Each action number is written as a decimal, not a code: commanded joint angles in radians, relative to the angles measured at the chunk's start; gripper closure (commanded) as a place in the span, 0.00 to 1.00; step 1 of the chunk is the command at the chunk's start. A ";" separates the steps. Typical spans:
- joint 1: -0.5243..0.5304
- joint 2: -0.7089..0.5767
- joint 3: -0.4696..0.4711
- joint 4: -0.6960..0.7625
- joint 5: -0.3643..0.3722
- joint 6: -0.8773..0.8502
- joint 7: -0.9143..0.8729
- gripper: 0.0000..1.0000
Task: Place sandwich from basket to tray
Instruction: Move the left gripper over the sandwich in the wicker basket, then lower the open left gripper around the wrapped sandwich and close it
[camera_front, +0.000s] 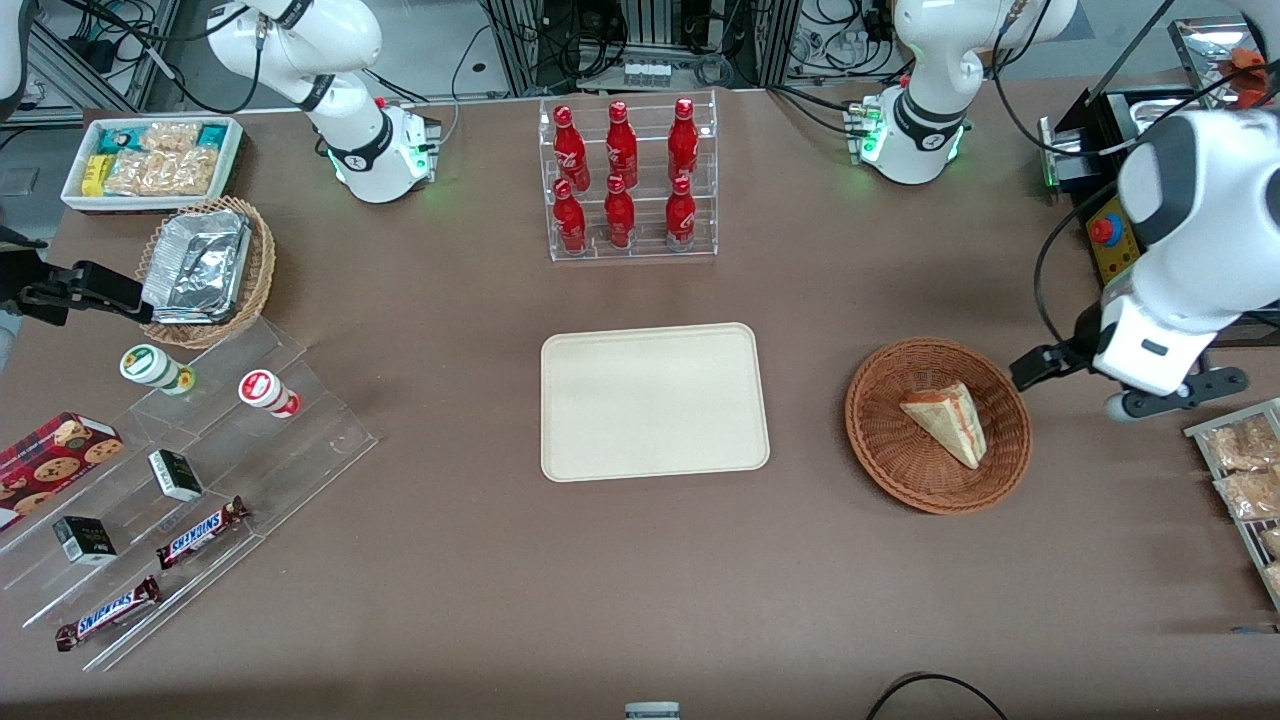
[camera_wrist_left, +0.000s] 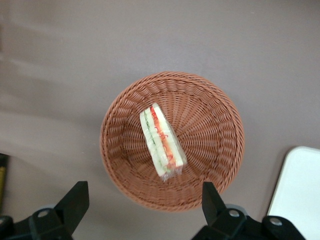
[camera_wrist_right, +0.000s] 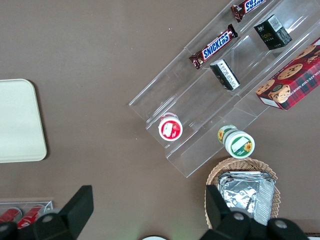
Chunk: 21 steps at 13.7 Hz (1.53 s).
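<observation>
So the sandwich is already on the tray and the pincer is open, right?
Not quite. The sandwich lies in the basket, not on the tray, as the front view shows. The pincer is open, above the basket.

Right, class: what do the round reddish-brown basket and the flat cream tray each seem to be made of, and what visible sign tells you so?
The round reddish-brown basket looks like woven wicker: ribbed strands ring its wall.

The flat cream rectangular tray looks like smooth matte plastic, though that is uncertain: its surface is even, with rounded corners.

The triangular sandwich appears wrapped in clear film.

The left arm's hand hovers open above the basket.
</observation>
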<state>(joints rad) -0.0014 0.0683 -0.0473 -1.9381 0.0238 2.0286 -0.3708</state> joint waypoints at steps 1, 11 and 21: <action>0.006 -0.044 -0.003 -0.142 -0.010 0.147 -0.231 0.00; 0.000 -0.006 -0.019 -0.398 -0.011 0.548 -0.464 0.00; 0.001 0.070 -0.054 -0.426 -0.011 0.647 -0.502 0.00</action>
<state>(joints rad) -0.0035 0.1138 -0.0992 -2.3667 0.0198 2.6361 -0.8553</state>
